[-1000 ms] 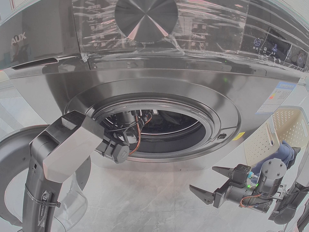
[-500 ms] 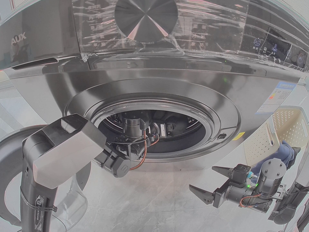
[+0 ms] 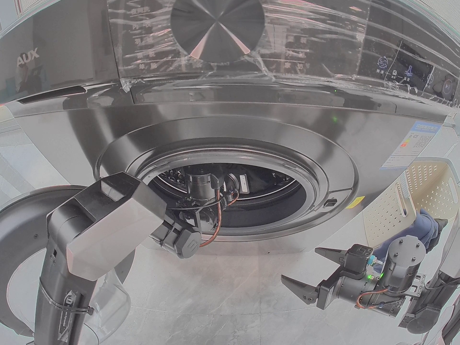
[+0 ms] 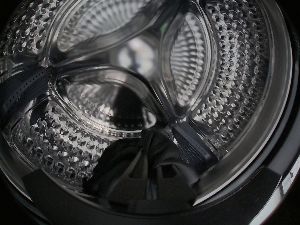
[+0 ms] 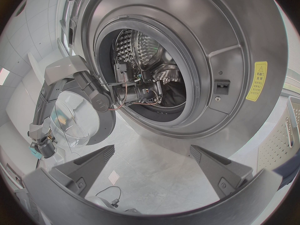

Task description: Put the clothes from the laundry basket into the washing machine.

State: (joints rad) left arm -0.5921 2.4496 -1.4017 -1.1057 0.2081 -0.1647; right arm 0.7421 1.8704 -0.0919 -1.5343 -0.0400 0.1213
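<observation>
Pale tiled floor, white wall

My right claw hangs wide open over the floor. Ahead, the left arm pokes into the washing machine drum, dark clothes beside it.

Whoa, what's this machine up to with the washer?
The robot is unloading laundry. Its left arm is inside the open drum of the washing machine, where a dark garment lies at the bottom. The right claw hangs open and empty above the floor, beside the laundry basket, which holds a blue garment.
</observation>
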